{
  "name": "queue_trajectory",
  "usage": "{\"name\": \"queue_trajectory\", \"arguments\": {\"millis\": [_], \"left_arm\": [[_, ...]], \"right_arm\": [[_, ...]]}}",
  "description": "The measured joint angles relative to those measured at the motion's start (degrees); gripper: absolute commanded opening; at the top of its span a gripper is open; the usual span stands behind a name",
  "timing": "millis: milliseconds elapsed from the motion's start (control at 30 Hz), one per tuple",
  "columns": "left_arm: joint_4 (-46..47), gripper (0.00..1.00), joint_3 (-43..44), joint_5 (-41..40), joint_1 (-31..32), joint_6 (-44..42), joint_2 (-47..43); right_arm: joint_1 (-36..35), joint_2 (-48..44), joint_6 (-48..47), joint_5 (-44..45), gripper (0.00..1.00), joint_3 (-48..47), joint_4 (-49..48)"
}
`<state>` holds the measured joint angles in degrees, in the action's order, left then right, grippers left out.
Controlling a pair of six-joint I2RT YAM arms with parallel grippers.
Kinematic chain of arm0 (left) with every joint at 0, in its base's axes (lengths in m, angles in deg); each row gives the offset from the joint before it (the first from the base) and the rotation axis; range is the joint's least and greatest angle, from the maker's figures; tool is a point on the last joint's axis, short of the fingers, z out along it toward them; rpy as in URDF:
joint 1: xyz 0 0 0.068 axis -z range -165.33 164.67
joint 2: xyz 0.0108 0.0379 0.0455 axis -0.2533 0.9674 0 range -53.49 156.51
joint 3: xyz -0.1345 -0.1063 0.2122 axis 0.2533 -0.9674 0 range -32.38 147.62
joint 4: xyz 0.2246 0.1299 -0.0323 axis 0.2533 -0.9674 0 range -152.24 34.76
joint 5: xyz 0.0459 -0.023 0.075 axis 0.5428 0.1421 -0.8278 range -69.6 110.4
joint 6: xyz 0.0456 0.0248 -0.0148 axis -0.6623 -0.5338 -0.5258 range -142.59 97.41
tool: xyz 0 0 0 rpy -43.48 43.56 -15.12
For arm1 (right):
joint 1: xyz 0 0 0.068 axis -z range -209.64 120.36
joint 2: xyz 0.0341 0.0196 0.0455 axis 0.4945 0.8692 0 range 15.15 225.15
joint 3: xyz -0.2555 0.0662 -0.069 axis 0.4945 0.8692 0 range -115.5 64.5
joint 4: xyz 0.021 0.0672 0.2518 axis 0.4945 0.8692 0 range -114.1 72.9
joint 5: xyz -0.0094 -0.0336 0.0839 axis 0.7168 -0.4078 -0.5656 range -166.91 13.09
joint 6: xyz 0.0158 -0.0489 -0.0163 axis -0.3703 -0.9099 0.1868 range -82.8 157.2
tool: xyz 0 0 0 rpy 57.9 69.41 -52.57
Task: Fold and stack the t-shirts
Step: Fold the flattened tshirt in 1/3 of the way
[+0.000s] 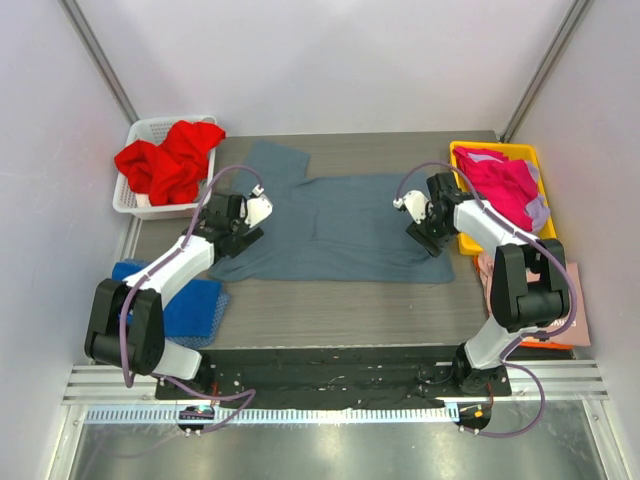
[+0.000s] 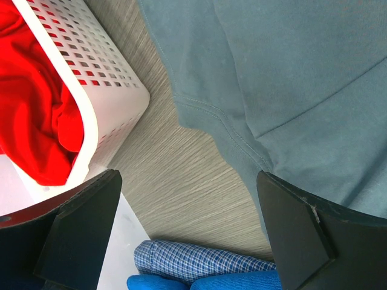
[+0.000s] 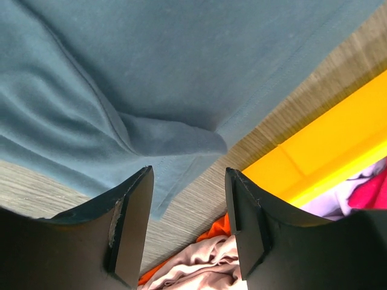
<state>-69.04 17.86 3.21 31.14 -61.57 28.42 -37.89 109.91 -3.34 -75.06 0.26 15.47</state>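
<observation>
Left gripper (image 2: 187,181): fingers (image 2: 78,235) spread wide, clamped on nothing. Bare table (image 2: 157,151) shows between them.

Past the left finger stands a white basket (image 2: 115,90) holding the red shirt (image 2: 30,90), bunched up; the top view shows it spilling over the rim.

Behind the fingers, toward the wrist, lies a blue checked cloth (image 2: 199,258), with the royal blue shirt (image 2: 199,283) just beside it.

At the right finger is the edge of the blue-grey shirt (image 1: 340,225). Its stitched hem runs in under that finger. Cannot tell whether the finger touches it.

The blue-grey shirt lies spread flat on the table between the two grippers, with one sleeve angled toward the far edge.

Right gripper (image 3: 188,175): fingers (image 3: 130,223) apart, a narrower gap than on the left, nothing pinched. A folded-over corner of the blue-grey shirt sits just ahead of the tips. A strip of its hem lies below, in the gap between the fingers. Contact with the cloth cannot be made out.

Past the right finger is a yellow bin (image 3: 314,157), with the magenta shirt (image 1: 495,180) heaped inside it.

Behind the fingers the pale pink shirt (image 3: 193,266) lies crumpled against an orange piece (image 3: 214,229).
</observation>
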Motion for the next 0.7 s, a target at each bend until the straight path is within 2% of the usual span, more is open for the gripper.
{"name": "queue_trajectory", "arguments": {"millis": [700], "left_arm": [[1.14, 1.00, -0.92, -0.42, 0.00, -0.15, 0.74]], "right_arm": [[0.00, 4.76, -1.84, -2.84, 0.58, -1.38, 2.10]]}}
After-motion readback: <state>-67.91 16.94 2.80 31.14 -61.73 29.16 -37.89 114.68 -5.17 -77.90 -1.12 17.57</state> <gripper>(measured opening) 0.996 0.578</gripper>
